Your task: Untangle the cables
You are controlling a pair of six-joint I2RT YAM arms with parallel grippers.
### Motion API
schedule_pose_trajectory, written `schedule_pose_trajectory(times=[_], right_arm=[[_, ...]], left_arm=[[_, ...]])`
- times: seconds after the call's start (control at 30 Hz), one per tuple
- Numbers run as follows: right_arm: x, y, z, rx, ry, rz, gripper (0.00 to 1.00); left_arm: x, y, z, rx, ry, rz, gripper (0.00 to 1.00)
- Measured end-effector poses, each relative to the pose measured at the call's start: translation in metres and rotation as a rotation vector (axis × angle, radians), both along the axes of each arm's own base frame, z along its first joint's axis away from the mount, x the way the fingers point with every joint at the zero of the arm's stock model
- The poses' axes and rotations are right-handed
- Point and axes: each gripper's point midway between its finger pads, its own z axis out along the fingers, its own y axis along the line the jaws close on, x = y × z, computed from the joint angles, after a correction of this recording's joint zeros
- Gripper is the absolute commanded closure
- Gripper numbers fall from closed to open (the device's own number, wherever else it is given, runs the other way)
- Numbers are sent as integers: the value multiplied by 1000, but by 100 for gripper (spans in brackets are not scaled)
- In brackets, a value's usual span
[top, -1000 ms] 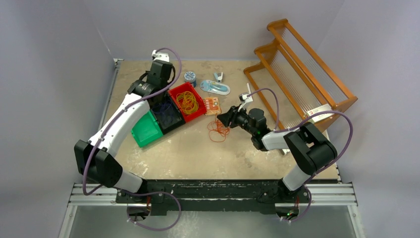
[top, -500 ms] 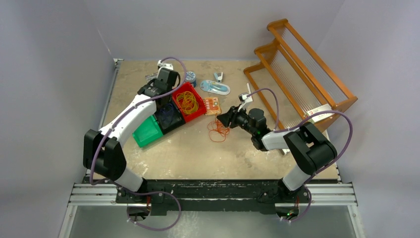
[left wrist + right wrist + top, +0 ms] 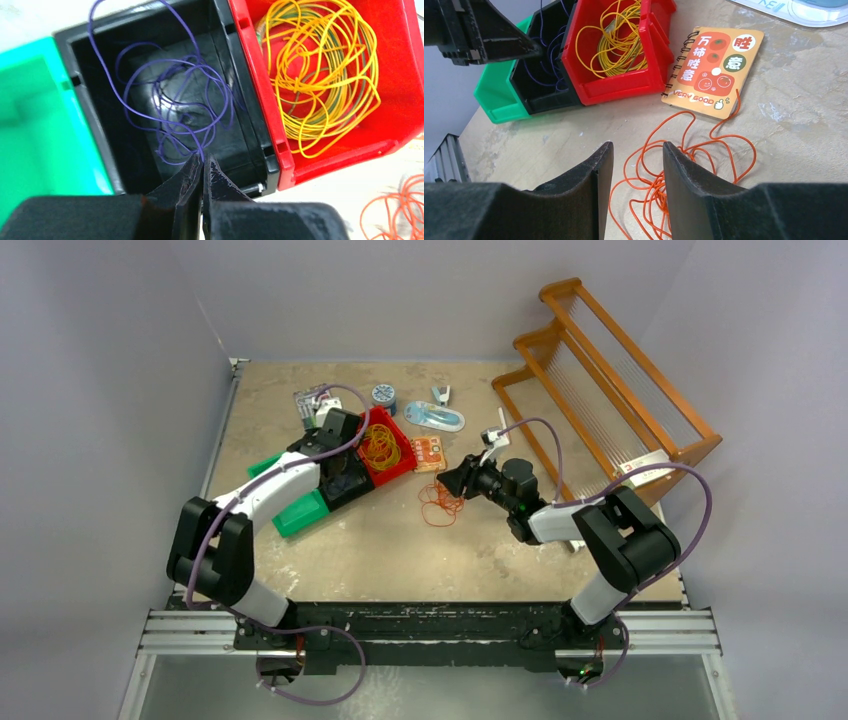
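The purple cable (image 3: 175, 110) lies in loose loops in the black bin (image 3: 90, 95), and one strand runs up to my left gripper (image 3: 202, 160), whose jaws are shut on it just above the bin's near edge. That gripper also shows in the top view (image 3: 337, 462). The yellow cable (image 3: 320, 75) lies coiled in the red bin (image 3: 400, 115). The orange cable (image 3: 684, 165) lies loose on the table in front of the bins. My right gripper (image 3: 638, 150) is open and empty, just above the orange cable's far end, and also shows in the top view (image 3: 450, 480).
An empty green bin (image 3: 45, 125) adjoins the black one. An orange spiral notebook (image 3: 714, 65) lies beside the red bin. A wooden rack (image 3: 610, 380) stands at the back right. A blue spool (image 3: 383, 397), a blister pack (image 3: 435, 418) and a small packet (image 3: 312, 400) lie at the back.
My left arm has swung from behind the bins forward and down, bringing its shut gripper over the black bin. The right arm and the orange cable have not moved.
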Motion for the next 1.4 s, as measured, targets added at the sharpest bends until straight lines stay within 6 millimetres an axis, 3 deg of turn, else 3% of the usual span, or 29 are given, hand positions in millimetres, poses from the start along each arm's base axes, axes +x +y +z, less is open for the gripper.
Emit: schedule_pose_trajectory(times=[0.2, 0.67, 0.87, 1.03, 1.2, 1.4], right_arm=[[0, 0, -1, -5, -2, 4, 56], [-2, 4, -16, -16, 29, 29, 56], [0, 5, -12, -11, 20, 31, 56], [0, 6, -17, -13, 26, 32, 56], [0, 6, -18, -13, 28, 35, 56], [0, 6, -18, -14, 28, 35, 56]], left_arm=[[-3, -19, -9, -148, -12, 18, 100], [-9, -39, 18, -348, -85, 40, 100], [-20, -36, 23, -415, -109, 108, 100], [-30, -33, 10, -450, -88, 170, 100], [-26, -29, 0, -459, -78, 205, 100], [-13, 4, -7, -431, -85, 287, 100]])
